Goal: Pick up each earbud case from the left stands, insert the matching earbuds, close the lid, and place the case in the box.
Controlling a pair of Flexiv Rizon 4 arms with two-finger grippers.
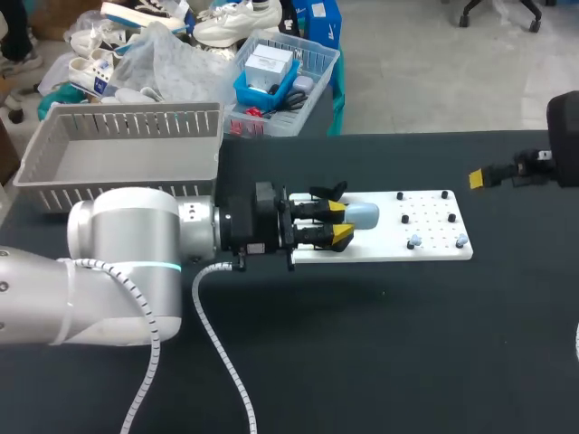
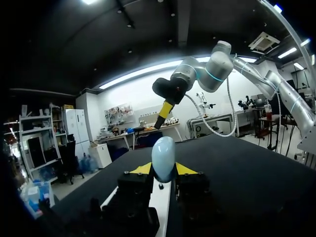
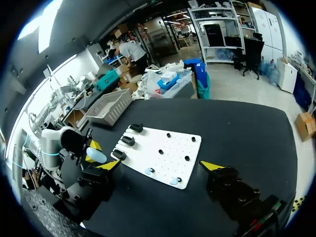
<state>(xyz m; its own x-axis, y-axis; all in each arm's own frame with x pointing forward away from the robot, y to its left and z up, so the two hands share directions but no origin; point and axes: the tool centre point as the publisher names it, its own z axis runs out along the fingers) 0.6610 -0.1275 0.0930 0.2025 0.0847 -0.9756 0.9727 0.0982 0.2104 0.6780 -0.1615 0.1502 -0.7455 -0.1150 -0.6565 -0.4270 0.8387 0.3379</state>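
Pale blue earbud case (image 2: 163,154) (closed, egg-shaped) between left tool (image 2: 163,169) tips

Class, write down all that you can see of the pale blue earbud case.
The earbud case is pale blue, smooth, rounded like an egg, plastic by its look. Its lid seems shut, though no seam shows. It is clamped between the yellow tips of the left hand, its rounded end jutting past them, over the left end of the white board near the black stands. Nothing else visibly touches it.

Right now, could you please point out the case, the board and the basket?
case (image 2: 163,153), left wrist view, its rounded blue front.
board (image 1: 384,242), head view, a bare white patch.
basket (image 1: 136,108), head view, its far rim.
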